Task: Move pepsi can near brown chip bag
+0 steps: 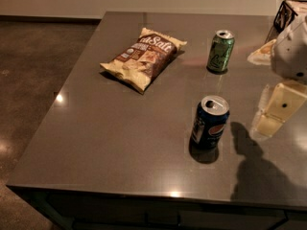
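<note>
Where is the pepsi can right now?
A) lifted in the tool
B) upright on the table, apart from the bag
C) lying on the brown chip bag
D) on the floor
B: the pepsi can stands upright on the table, well clear of the brown chip bag, while the tool hangs near the view's right edge, not touching the can.
</note>
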